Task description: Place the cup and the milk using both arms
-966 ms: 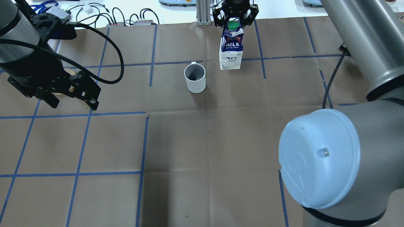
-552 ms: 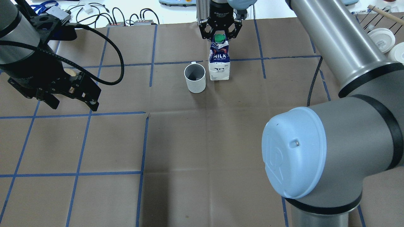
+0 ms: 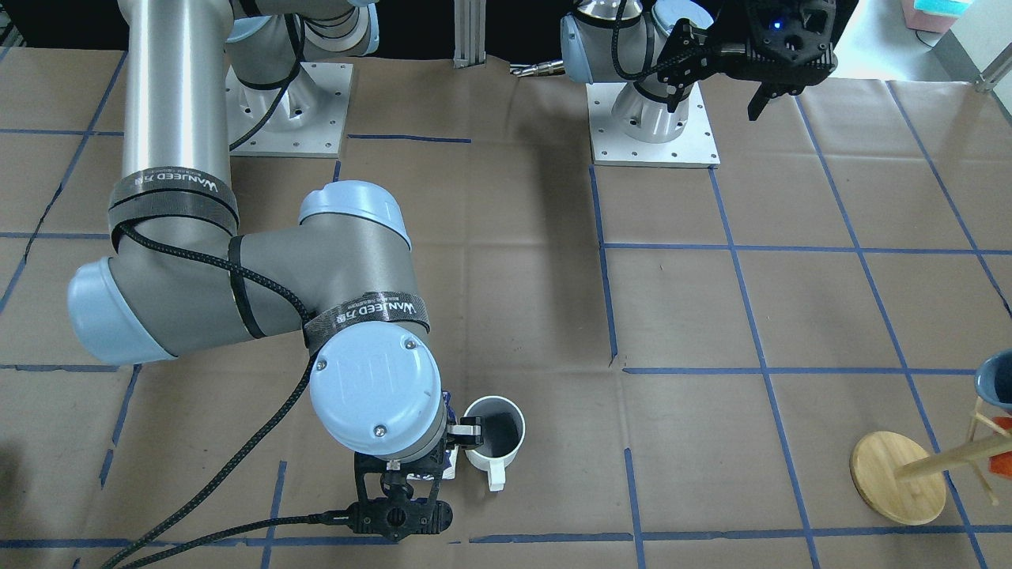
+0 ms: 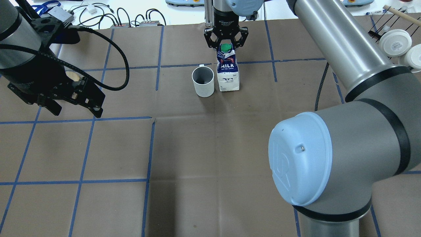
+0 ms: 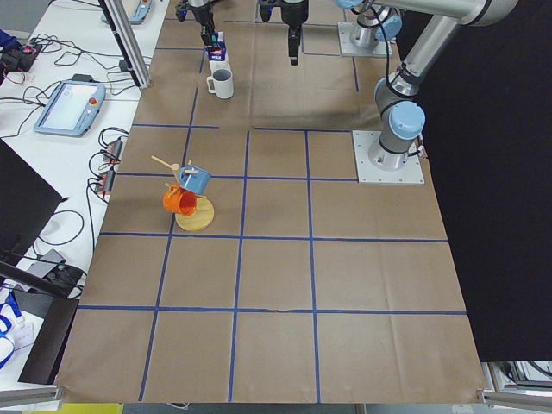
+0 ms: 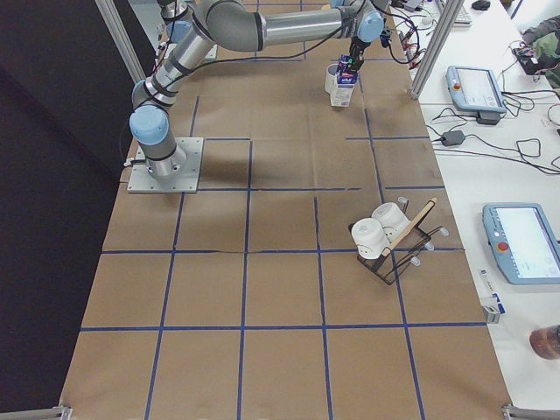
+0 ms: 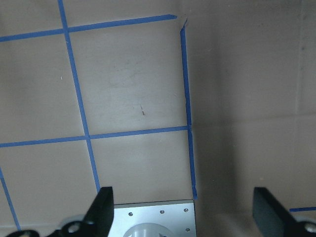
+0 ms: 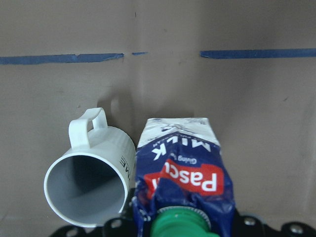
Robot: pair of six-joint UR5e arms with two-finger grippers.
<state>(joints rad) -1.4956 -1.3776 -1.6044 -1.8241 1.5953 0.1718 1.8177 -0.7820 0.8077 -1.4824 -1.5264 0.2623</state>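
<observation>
The white cup (image 4: 203, 81) stands upright on the brown paper, handle away from the robot. The blue and white milk (image 4: 228, 74) carton with a green cap stands right beside it, on its right in the overhead view. My right gripper (image 4: 225, 42) is above the carton and opening around its gable top. The right wrist view shows the milk (image 8: 183, 177) and the cup (image 8: 89, 185) side by side, almost touching. In the front view my right wrist hides most of the carton beside the cup (image 3: 496, 437). My left gripper (image 4: 76, 109) is open and empty, far to the left.
A wooden mug tree (image 3: 897, 476) holding a blue and an orange mug (image 5: 179, 201) stands on my left side. A wire rack with white cups (image 6: 383, 234) stands on my right side. Cables and boxes (image 4: 131, 19) lie beyond the far edge.
My right arm has carried the milk left and toward the robot, and it now stands next to the cup. The left arm has barely moved.
</observation>
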